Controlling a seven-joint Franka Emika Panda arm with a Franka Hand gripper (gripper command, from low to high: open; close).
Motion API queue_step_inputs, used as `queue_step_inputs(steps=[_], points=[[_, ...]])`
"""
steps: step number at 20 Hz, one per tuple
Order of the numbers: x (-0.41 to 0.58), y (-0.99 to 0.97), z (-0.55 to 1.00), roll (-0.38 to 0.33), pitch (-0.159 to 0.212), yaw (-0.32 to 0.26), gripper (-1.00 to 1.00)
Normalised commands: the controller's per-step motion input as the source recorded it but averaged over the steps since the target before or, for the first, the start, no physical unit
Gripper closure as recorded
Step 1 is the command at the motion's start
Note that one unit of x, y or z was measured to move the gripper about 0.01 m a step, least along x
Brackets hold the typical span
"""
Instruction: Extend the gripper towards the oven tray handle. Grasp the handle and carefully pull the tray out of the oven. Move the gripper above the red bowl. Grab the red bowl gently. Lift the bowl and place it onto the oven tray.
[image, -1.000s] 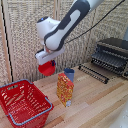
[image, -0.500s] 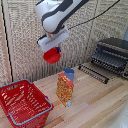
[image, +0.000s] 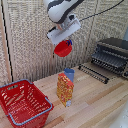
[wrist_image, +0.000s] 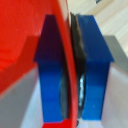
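- Tool (image: 65, 42) grips the red bowl (image: 63, 48) by its rim, held high above the counter (image: 95, 102).
- Wrist view: blue fingertips (wrist_image: 52, 75) pinch the rim from both sides.
- Oven (image: 111, 54) at exterior view's right, door down, tray (image: 94, 73) drawn out.
- Carton (image: 65, 88) upright below bowl; red basket (image: 22, 103) at exterior view's left.

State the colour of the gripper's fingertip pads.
Blue pads, clamped on the red bowl; clearest in the wrist view.
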Motion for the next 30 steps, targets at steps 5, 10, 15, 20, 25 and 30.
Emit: queue_step_inputs(steps=[5, 10, 15, 20, 25, 30], points=[[-0.06, -0.54, 0.04, 0.0, -0.008, -0.248, 1.0], [-0.038, -0.75, 0.12, 0.018, -0.003, -0.152, 1.0], [-0.001, -0.77, 0.1, 0.104, -0.011, -0.086, 1.0], [-0.021, -0.64, 0.17, 0.166, 0.0, -0.092, 1.0], [0.014, -0.36, 0.16, 0.234, -0.055, -0.142, 1.0], [0.064, -0.13, 0.06, 0.245, -0.152, -0.175, 1.0]])
